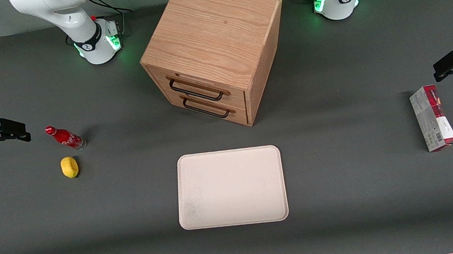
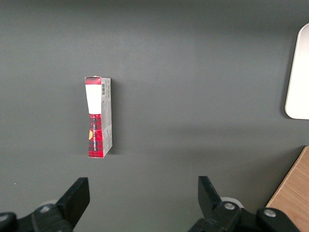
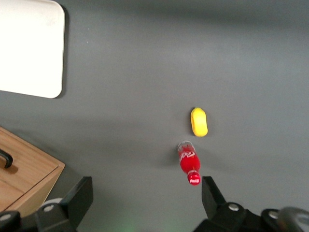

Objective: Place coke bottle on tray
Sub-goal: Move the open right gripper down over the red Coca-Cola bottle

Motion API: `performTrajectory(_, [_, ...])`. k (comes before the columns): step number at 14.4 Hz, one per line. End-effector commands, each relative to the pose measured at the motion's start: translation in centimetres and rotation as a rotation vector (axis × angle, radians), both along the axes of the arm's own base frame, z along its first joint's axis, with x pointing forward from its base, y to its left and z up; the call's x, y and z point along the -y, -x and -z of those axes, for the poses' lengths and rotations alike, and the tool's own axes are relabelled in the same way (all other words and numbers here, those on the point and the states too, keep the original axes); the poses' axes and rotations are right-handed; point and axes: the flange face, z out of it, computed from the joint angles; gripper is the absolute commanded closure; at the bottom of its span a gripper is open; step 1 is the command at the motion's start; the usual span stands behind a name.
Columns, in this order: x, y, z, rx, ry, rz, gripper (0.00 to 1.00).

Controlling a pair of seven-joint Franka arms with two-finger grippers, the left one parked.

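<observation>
The grey table [image 1: 360, 224] is carrying everything. The wooden cabinet [image 1: 212, 34] is standing at its middle, its two drawers facing the front camera at an angle. In front of those drawers, nearer the camera, the tray [image 1: 230, 187] is lying flat and bare. The red-and-grey carton [image 1: 433, 118] is lying toward the parked arm's end of the table. The right arm's gripper [image 1: 22, 132] is hanging above the working arm's end of the table, its fingers [image 3: 79, 198] spread wide and holding nothing. The coke bottle [image 1: 65, 138] is standing upright on the table just beside the gripper, well apart from the tray, its red cap pointing up. The yellow lump [image 1: 69, 167] is sitting close to the bottle's clear base, nearer the camera, not touching it.
</observation>
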Motion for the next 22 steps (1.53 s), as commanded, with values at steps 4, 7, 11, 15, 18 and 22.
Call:
performTrajectory(4, [0.3, 1.5, -0.3, -0.028, -0.018, 0.029, 0.00])
performTrajectory(7, [0.6, 1.7, -0.6, -0.033, -0.018, 0.023, 0.00])
performTrajectory(11, [0.7, 1.5, -0.1, -0.042, -0.018, 0.024, 0.00])
performTrajectory(15, [1.8, 3.4, 0.5, -0.078, -0.019, 0.047, 0.00])
performTrajectory(18, [4.7, 5.8, 2.3, -0.072, 0.014, 0.087, 0.00])
performTrajectory(22, [6.3, 6.1, 4.6, -0.071, 0.019, 0.106, 0.00])
